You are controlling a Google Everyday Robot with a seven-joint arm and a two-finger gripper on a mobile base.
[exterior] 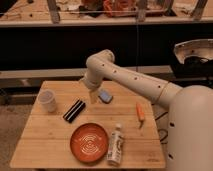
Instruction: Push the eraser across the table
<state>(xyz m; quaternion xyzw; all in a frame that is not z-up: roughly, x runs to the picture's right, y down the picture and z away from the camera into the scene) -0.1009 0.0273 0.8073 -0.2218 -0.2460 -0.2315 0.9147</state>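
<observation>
We see our claw (93, 96) hanging low over the tabletop (45, 142), spread wide and holding nothing. The black eraser (74, 110) lies flat between the claw and a white cup (47, 101). A small blue pad (104, 96) sits close on the claw's other side.

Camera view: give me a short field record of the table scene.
gripper: open, empty, low over table, between eraser and blue-grey pad
eraser: flat, diagonal, just left of gripper
cup: upright, left of eraser
plate: orange, near edge
bottle: lying beside plate, right
orange stick: right side
</observation>
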